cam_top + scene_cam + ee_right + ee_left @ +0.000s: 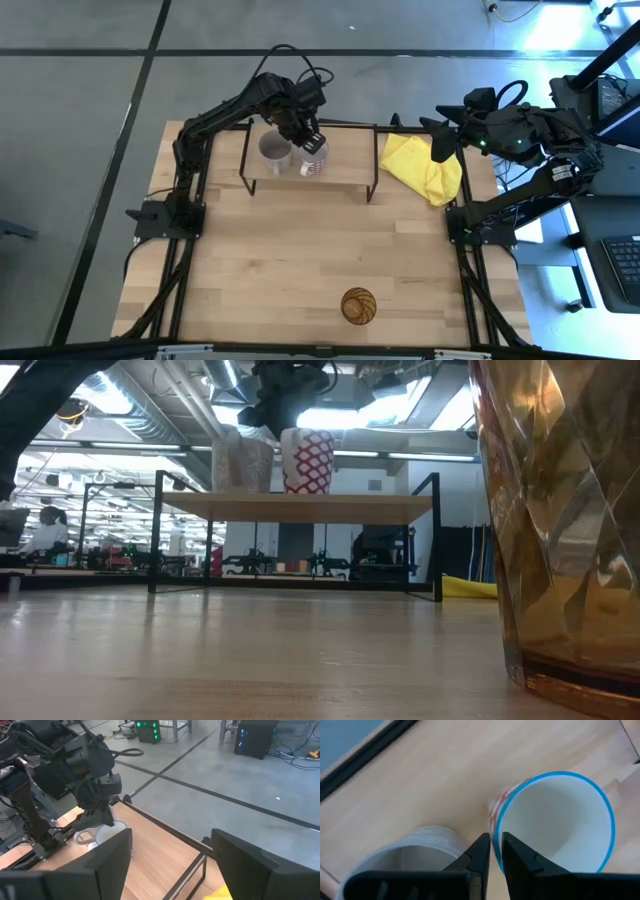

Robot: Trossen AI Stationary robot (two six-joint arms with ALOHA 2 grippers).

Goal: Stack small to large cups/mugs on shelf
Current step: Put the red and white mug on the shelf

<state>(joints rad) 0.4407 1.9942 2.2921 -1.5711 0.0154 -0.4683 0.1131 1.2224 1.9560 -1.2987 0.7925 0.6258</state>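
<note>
While left gripper (496, 851) pinches white mug (314, 158) rim, fingers narrow, I keep it beside grey mug (274, 152) on shelf (345, 172), likely for size order. Amber tumbler (359, 305) waits near edge. Right gripper (441, 140) wide, idle far right.

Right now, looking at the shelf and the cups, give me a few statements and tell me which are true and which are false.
1. The grey mug and the white patterned mug stand side by side on the shelf. True.
2. The amber tumbler is on the shelf. False: it stands on the table's near edge.
3. The left pincer grips the white mug's rim. True.
4. The right pincer holds the yellow cloth. False: it is open and empty, above the cloth.
5. The white mug sits inside the grey mug. False: they stand next to each other.
</note>
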